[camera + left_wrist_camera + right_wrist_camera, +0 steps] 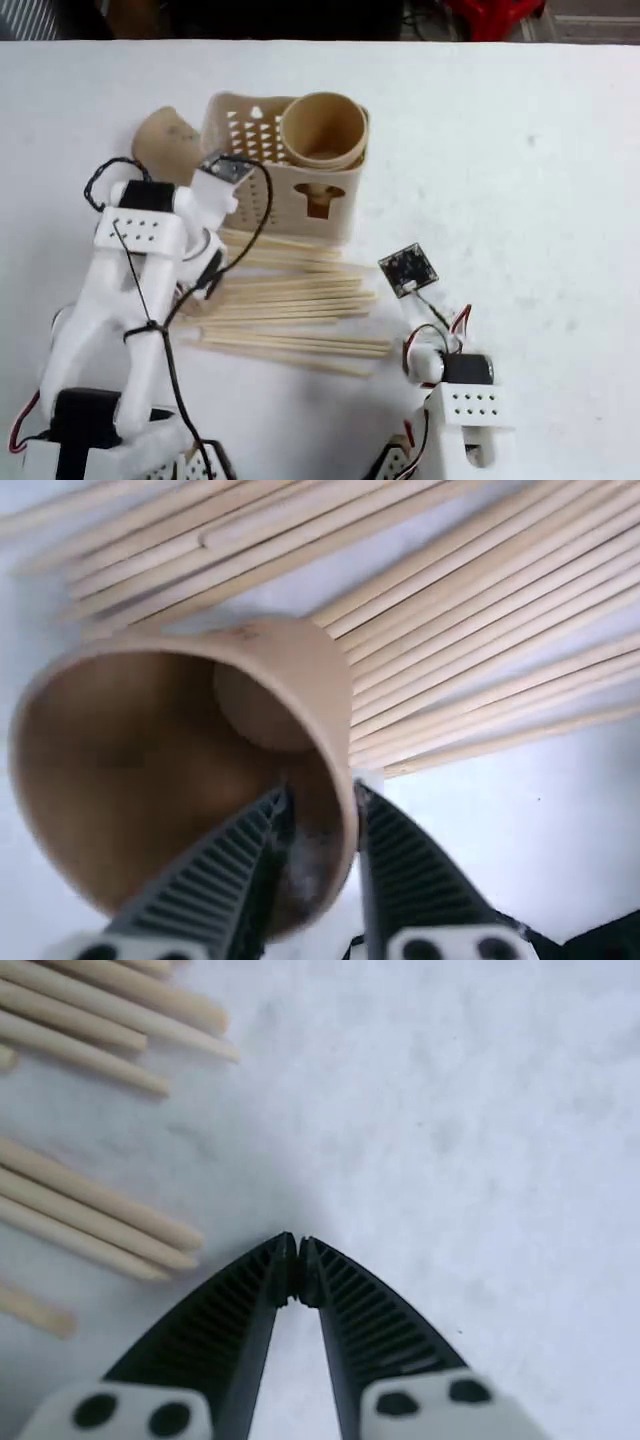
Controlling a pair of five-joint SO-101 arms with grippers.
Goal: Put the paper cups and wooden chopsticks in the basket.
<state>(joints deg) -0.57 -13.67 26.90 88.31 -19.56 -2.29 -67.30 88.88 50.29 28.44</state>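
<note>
The left gripper (320, 800) is clamping the rim of a brown paper cup (150, 750). One finger is sitting inside the mouth and the other is pressing against the outer wall. The cup's mouth is facing the left wrist camera. The pale wooden chopsticks (480, 620) are lying in a loose pile just beyond this cup on the white table (520, 180). In the high view, the pile is lying in front of the cream perforated plastic basket (240, 150), close to its front wall. A second brown paper cup (322, 130) is standing upright inside the basket. A third cup shape (165, 140) is showing just beside the basket, partly behind the left arm (130, 270); whether it is the clamped cup cannot be told. The right gripper (297, 1260) is hanging over bare table with its fingertips touching, holding nothing, with chopstick tips nearby.
</note>
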